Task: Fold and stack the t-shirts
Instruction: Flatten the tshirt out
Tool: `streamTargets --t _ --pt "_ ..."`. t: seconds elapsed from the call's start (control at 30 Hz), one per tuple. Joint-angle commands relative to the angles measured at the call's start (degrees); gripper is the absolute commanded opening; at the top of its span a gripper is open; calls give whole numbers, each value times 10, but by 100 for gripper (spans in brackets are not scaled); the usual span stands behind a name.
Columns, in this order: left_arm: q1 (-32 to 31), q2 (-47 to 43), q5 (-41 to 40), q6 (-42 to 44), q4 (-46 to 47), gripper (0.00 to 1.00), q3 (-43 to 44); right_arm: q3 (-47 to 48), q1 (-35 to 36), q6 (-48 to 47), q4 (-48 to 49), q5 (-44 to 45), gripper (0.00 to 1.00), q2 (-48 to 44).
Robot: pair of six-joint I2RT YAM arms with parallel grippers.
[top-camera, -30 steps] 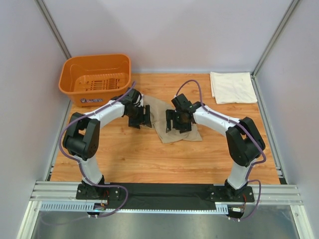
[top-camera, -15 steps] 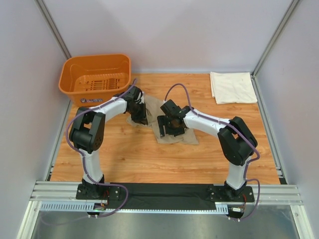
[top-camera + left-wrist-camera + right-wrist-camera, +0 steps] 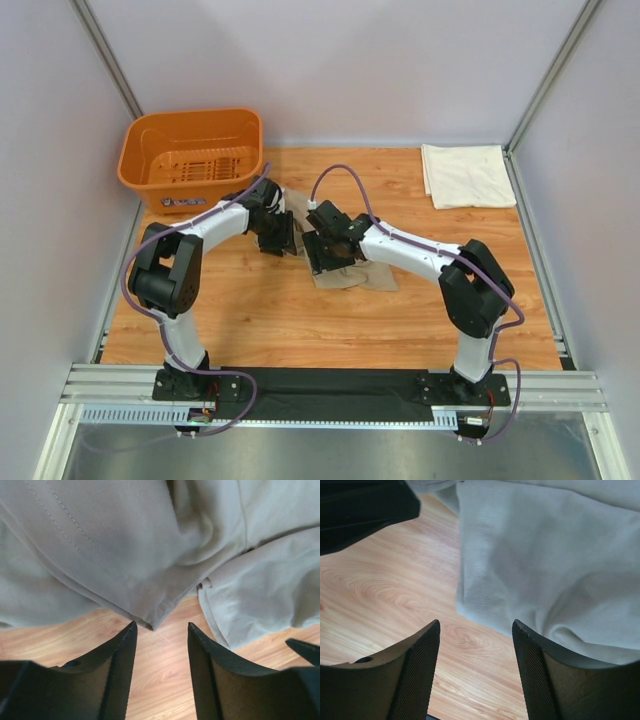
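The tan-khaki t-shirt (image 3: 372, 274) lies crumpled on the wooden table's middle, partly hidden under both arms. It fills the top of the left wrist view (image 3: 125, 545) and the upper right of the right wrist view (image 3: 545, 560). The cream-white t-shirt (image 3: 466, 174) lies folded at the back right corner. My left gripper (image 3: 277, 238) is open and empty, its tips just short of a hem at the shirt's left edge (image 3: 161, 626). My right gripper (image 3: 318, 252) is open and empty over bare wood beside the shirt's edge (image 3: 476, 624).
An orange plastic basket (image 3: 192, 156) stands at the back left corner. Grey walls close in the table on three sides. The two grippers are close together, and the left one's black body shows in the right wrist view (image 3: 360, 510).
My right gripper has moved slightly left, near the tan shirt's front edge. The shirt is more bunched up. My left gripper has stayed near the shirt's left edge.
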Motion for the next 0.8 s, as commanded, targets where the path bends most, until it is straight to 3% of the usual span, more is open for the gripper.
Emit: streamTargets --t 0.0,0.2,0.47,0.5,0.63,0.67,0.77 --pt "3 30 10 8 5 51 18 26 12 -9 12 2 61 19" --pt "5 47 -15 24 -2 38 31 39 23 -13 4 5 60 43" --pt "9 40 -13 25 -14 0 48 37 26 -19 6 41 48 84" --pt "9 35 -14 25 -18 0 52 39 26 -21 6 44 47 87" --pt "9 2 -20 24 -29 0 49 43 26 -19 1 59 24 99" --pt "9 -8 -24 24 -33 0 47 43 26 -15 -1 62 11 97" --pt "9 -56 -37 21 -43 0 35 23 26 -5 -12 79 0 66"
